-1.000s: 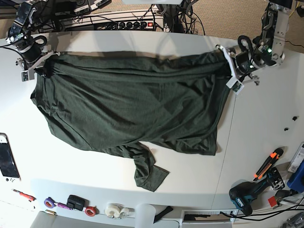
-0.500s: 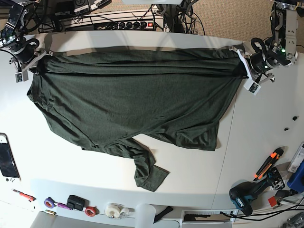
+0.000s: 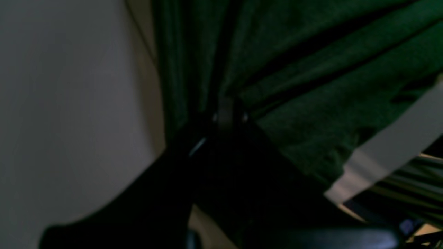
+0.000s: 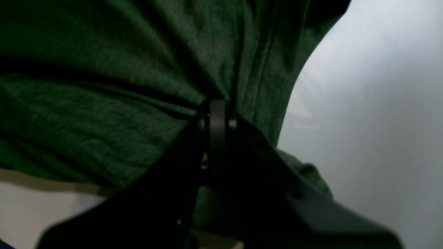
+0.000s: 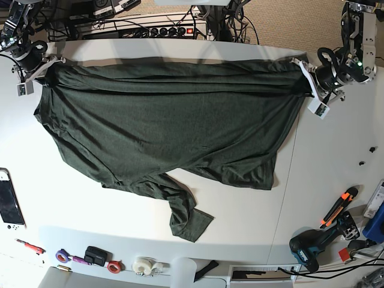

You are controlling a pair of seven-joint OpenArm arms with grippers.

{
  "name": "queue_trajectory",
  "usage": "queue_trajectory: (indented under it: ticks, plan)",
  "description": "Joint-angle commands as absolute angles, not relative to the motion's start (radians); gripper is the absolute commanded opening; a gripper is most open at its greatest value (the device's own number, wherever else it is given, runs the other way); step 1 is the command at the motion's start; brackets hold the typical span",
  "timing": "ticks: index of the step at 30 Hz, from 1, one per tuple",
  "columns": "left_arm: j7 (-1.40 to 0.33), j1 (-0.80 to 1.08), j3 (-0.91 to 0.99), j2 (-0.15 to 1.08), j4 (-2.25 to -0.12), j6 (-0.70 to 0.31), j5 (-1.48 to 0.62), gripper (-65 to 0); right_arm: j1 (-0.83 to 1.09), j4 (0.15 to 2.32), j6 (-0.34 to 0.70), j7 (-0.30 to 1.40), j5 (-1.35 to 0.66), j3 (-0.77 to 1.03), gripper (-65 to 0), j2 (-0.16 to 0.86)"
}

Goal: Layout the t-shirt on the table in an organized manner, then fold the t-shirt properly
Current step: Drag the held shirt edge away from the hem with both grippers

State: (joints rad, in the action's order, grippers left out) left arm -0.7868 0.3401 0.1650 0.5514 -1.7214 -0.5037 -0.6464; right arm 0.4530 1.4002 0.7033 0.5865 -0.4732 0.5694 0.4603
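Note:
The dark green t-shirt [image 5: 168, 126] is stretched wide across the far half of the white table [image 5: 240, 210], one sleeve trailing toward the front [image 5: 189, 219]. My left gripper [image 5: 311, 84] is shut on the shirt's far right edge. Over at the far left corner, the right gripper [image 5: 41, 71] is shut on the opposite edge. In the left wrist view the black fingers [image 3: 226, 114] pinch bunched green cloth [image 3: 311, 103]. The right wrist view shows the same clamp [image 4: 216, 119] on folds of the t-shirt [image 4: 104, 86], with bare table [image 4: 363, 103] beside.
A power drill [image 5: 309, 247], orange-handled tool [image 5: 339, 207] and a blue box [image 5: 375, 225] lie at the front right. Tape rolls [image 5: 144, 265], a small black device [image 5: 95, 255] and a screwdriver [image 5: 30, 246] line the front edge. A smartphone lies at the left. Cables crowd the back.
Both grippers have pulled apart and toward the far edge, drawing the t-shirt's top edge taut and wider. The right gripper rose further in the last half second; the left barely moved.

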Motion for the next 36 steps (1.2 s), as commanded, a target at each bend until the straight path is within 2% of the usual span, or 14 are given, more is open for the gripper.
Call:
queue_trajectory:
  ticks: [1,11,17,23,30,36]
  plan:
    - [-0.815,0.344,0.170,0.566,-1.729,-0.517,-0.655,-65.0,0.488,1.388,0.698,0.716,-0.384,0.565,-65.0,0.463]
    - [-0.799,0.343,0.170,0.568,-1.729,-0.577,-0.731,-65.0,0.510,1.428,0.698,0.722,-0.389,0.565,-65.0,0.459]
    - [-0.793,0.321,0.170,0.567,-1.729,-0.577,-0.730,-65.0,0.596,1.536,0.698,0.722,-0.389,0.565,-65.0,0.432]
    - [-0.794,0.316,0.170,0.568,-1.729,-0.577,-0.700,-65.0,0.635,1.547,0.698,0.725,-0.380,0.565,-65.0,0.380]
    - [-0.794,0.316,0.170,0.568,-1.729,-0.574,-0.681,-65.0,0.669,1.549,0.698,0.730,-0.373,0.566,-65.0,0.381]
    - [-0.794,0.316,0.170,0.568,-1.729,-0.574,-0.681,-65.0,0.682,1.560,0.698,0.729,-0.348,0.637,-65.0,0.381]
